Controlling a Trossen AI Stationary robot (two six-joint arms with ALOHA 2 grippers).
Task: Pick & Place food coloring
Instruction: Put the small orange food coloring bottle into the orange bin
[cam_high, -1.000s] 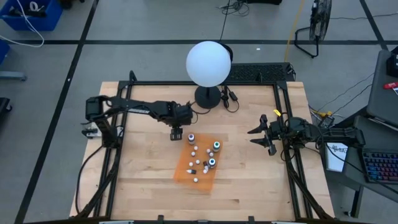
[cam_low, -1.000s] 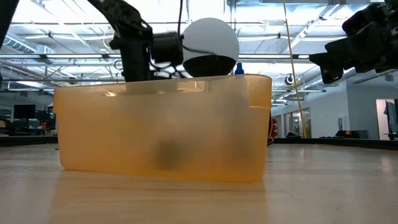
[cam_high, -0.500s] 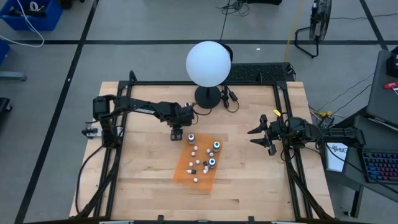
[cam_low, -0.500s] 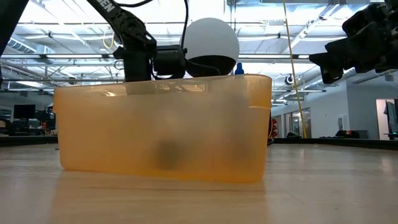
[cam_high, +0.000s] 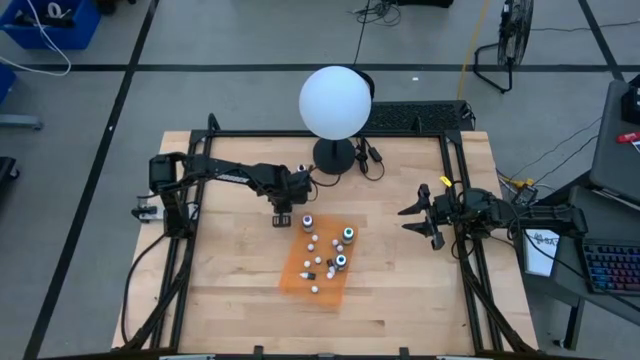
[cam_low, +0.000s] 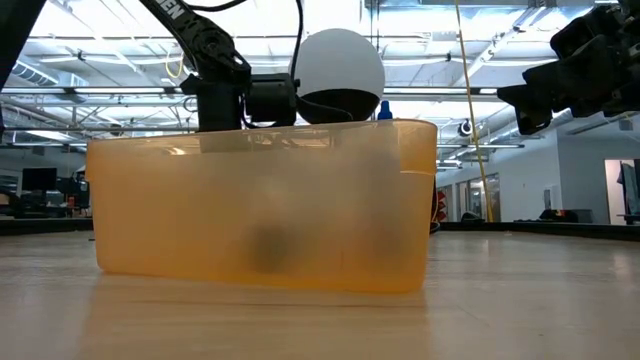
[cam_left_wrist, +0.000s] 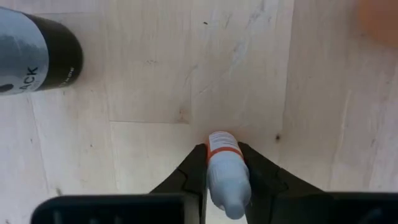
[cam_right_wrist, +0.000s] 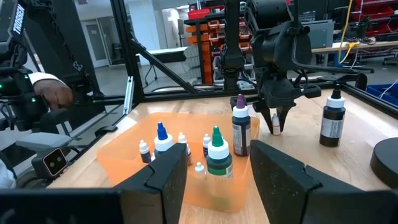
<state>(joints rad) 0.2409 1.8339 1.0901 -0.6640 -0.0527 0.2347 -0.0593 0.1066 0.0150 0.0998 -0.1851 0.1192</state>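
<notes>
Pale wood planks make up the table (cam_high: 230, 290), with a dark metal frame along its edges and grey floor around it. At the left side, the left arm reaches inward, and the left gripper (cam_high: 282, 216) points down at the bare wood just beside the tray's far-left corner. Its wrist view shows the two dark fingers (cam_left_wrist: 190, 175) closed narrowly on a small bottle (cam_left_wrist: 226, 173), a smooth whitish cylinder with an orange band, pinched between the tips above the wood. A dark bottle (cam_left_wrist: 38, 51) with a glossy black body stands apart from it on the planks.

Further right lies the tray (cam_high: 296, 281), a translucent orange plastic bin with low walls, holding the other food coloring bottles (cam_high: 341, 262): thumb-sized ones with white, green or blue tops and tinier whitish ones, standing upright and loosely scattered. Behind the tray stands a lamp (cam_high: 335, 102), a smooth white globe on a black round base.

At the right edge, well apart from the tray, the right gripper (cam_high: 423, 217) hangs with its fingers (cam_right_wrist: 165, 173) partly spread, holding nothing, aimed toward the bottles.
</notes>
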